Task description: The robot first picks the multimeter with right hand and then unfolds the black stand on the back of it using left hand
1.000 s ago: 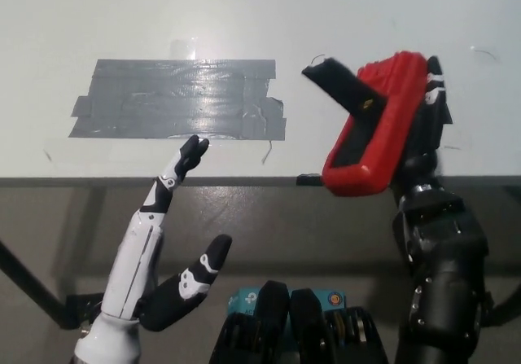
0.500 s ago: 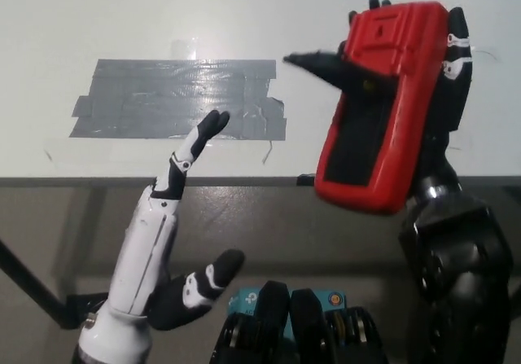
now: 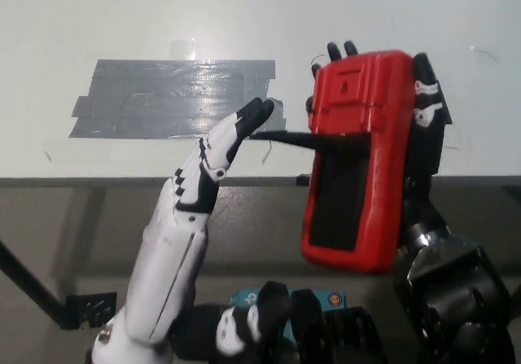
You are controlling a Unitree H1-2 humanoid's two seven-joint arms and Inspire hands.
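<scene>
- Gripping one red multimeter (image 3: pixel 358 160), the black right hand (image 3: pixel 423 136) holds it upright at about 3 o'clock from the picture's centre, raised over the table's near edge, back face toward the camera.
- One black stand (image 3: pixel 297 139) juts from the multimeter's back toward 9 o'clock (a thin dark bar, swung out from the casing).
- One white left hand (image 3: pixel 207 177) reaches up from 7 o'clock, fingers extended and holding nothing; a dark fingertip (image 3: pixel 259 110) sits at the stand's free end, though contact is unclear.
- One grey tape patch (image 3: pixel 175 97) lies flat on the white table (image 3: pixel 98 14) at 10 o'clock, well apart from the multimeter.
</scene>
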